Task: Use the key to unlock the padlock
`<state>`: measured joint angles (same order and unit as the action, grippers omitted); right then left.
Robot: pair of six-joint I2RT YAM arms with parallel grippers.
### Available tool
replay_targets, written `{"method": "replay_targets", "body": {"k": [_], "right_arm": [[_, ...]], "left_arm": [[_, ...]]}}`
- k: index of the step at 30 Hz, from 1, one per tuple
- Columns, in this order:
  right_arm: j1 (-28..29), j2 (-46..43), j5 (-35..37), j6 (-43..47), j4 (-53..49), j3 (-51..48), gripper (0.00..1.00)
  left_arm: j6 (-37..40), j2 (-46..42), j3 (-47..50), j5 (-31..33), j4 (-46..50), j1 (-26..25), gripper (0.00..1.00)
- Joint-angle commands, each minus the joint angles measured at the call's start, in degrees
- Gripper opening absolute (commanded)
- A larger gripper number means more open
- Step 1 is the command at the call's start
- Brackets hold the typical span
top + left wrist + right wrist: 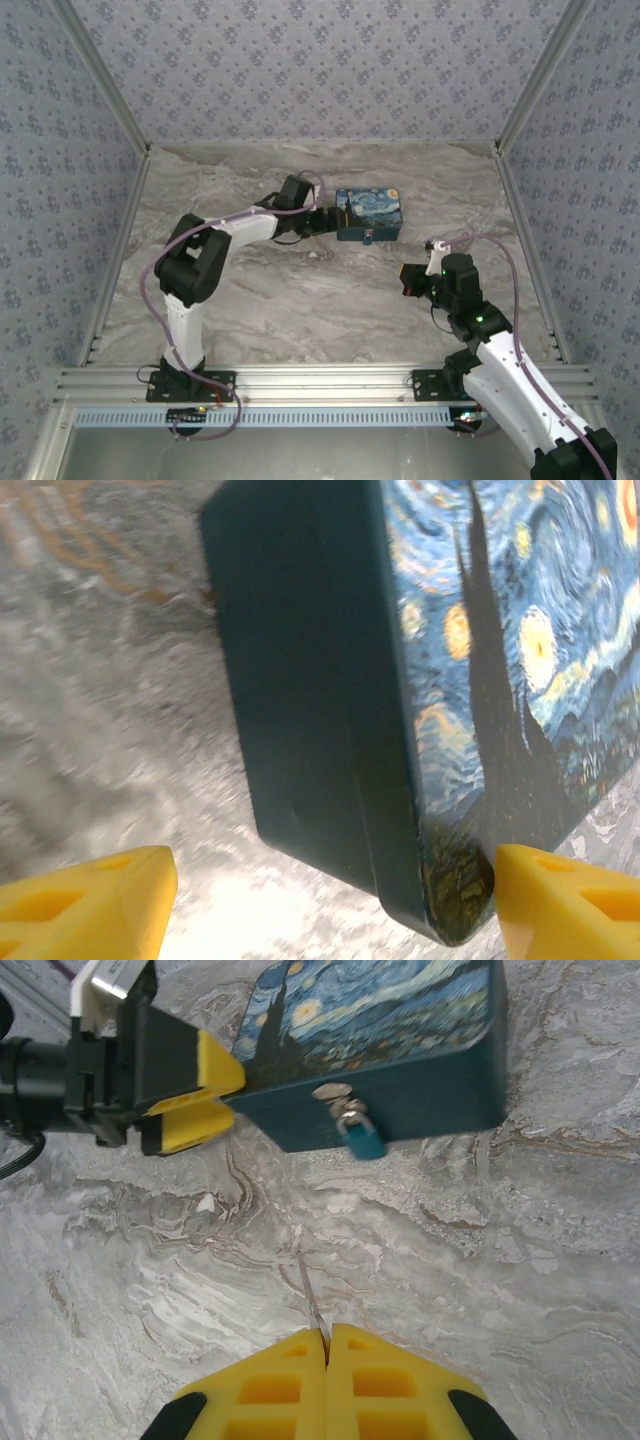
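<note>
Step, as we read it: brace box, line up key. Left claw open, straddling end of starry-night box, not clamped. Right claw closed, pinching key, tip fwd. Padlock hangs at box front, upper centre of right wrist view. Next we'd need box steadied and key aimed at keyhole.

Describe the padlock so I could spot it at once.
Find the box painted with a swirly starry night on the marble table. On its plain teal side, the padlock hangs from a metal hasp. It is tiny, bright blue with a pale metal loop, far smaller than the box.
</note>
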<state>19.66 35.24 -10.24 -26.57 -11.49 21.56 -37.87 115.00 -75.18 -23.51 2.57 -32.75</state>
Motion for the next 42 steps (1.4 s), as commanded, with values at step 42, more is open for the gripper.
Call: {"method": "replay_targets", "body": {"k": [42], "right_arm": [[-0.15, 39.85, -18.99, -10.08, 33.87, 14.87, 0.0]], "left_arm": [[17.74, -19.25, 33.92, -6.9, -37.61, 2.94, 0.96]]}}
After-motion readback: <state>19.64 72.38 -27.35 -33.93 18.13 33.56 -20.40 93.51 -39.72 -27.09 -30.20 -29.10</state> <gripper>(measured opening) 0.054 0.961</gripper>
